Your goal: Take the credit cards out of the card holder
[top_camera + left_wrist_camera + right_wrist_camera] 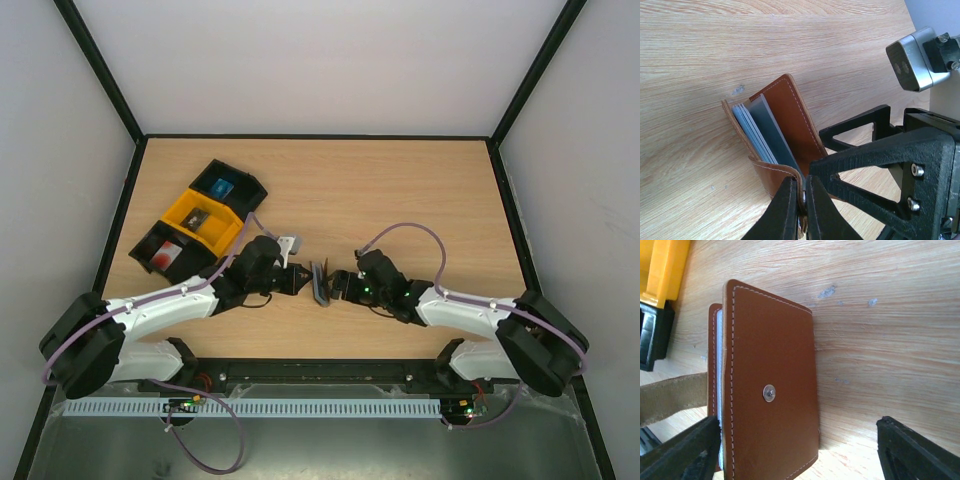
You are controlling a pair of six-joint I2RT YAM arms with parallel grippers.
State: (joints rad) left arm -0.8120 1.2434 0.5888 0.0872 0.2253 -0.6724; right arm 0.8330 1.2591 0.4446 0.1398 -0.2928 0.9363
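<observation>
Left gripper (801, 200): nearest the lens in the left wrist view, this black two-finger tool is clamping fully closed on the small brown leather side tab (772, 170) of the holder
Card holder (790, 112): the small brown leather bifold wallet with white stitching is standing on edge on the pale wooden table (400, 200), between the two grippers, with its covers gaping only slightly
Inner pockets (752, 132): grey-blue layers are showing in the gap; a darker grey sheet is lying against the far cover, and I cannot tell whether it is a card or a pocket
Right gripper (800, 455): its black fingers are standing wide apart and holding nothing, straddling the outer cover with the small metal snap stud (769, 392); one finger is sitting just beside the wallet's layered edge, the other well apart from it
Credit cards: none is showing clear of the wallet
Plastic bins (178, 210): a black, a yellow and a black one are sitting in a row at the far left, their contents too small to identify
Progress: by my judgement the job is only beginning; the holder is being steadied, while spreading it wider and drawing out each card are remaining
</observation>
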